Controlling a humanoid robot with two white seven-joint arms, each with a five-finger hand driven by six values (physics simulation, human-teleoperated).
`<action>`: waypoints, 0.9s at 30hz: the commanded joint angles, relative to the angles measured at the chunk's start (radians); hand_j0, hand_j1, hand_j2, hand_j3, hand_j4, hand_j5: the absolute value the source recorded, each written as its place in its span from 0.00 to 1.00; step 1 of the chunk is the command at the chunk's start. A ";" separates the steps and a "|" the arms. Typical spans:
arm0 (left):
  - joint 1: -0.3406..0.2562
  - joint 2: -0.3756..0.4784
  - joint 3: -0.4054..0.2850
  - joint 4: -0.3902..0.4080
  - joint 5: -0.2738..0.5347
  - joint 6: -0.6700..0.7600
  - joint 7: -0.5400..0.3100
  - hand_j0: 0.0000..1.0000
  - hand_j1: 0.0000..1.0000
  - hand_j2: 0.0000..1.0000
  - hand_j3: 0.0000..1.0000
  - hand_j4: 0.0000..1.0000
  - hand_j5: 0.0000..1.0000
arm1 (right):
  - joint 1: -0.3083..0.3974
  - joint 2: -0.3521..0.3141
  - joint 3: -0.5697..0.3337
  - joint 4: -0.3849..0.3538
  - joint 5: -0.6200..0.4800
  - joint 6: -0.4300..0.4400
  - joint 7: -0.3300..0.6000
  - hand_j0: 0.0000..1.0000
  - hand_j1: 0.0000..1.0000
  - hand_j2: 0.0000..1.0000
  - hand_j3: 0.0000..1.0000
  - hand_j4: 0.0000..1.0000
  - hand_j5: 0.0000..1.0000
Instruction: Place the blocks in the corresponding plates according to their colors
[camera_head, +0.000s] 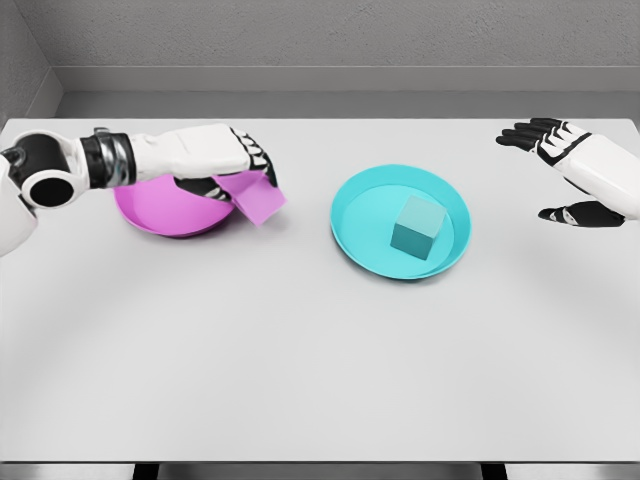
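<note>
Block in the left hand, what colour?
Pink, matching the pink plate beneath it; the block shows best in the head view.

Left robot hand (255, 165) grips tilted pink block (260, 200) over pink plate (160, 212).

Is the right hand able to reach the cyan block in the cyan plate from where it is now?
Probably yes. The right hand hovers open at the table's right edge, and nothing lies between it and the cyan block, which sits uncovered in the cyan plate. The left hand is away at the pink plate.
</note>
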 joint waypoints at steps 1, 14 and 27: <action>0.000 0.019 0.020 0.003 0.008 0.002 0.000 0.68 0.68 0.68 0.68 0.68 0.68 | 0.000 -0.001 0.000 0.000 -0.007 0.001 -0.001 1.00 1.00 1.00 1.00 1.00 1.00; 0.008 0.069 0.086 0.086 0.008 0.002 0.000 0.68 0.68 0.68 0.68 0.68 0.68 | 0.000 -0.001 0.000 0.000 -0.007 0.001 -0.001 1.00 1.00 1.00 1.00 1.00 1.00; 0.008 0.071 0.119 0.149 0.028 0.002 0.008 1.00 1.00 1.00 1.00 1.00 1.00 | 0.000 -0.003 0.001 0.000 -0.007 0.001 0.001 1.00 1.00 1.00 1.00 1.00 1.00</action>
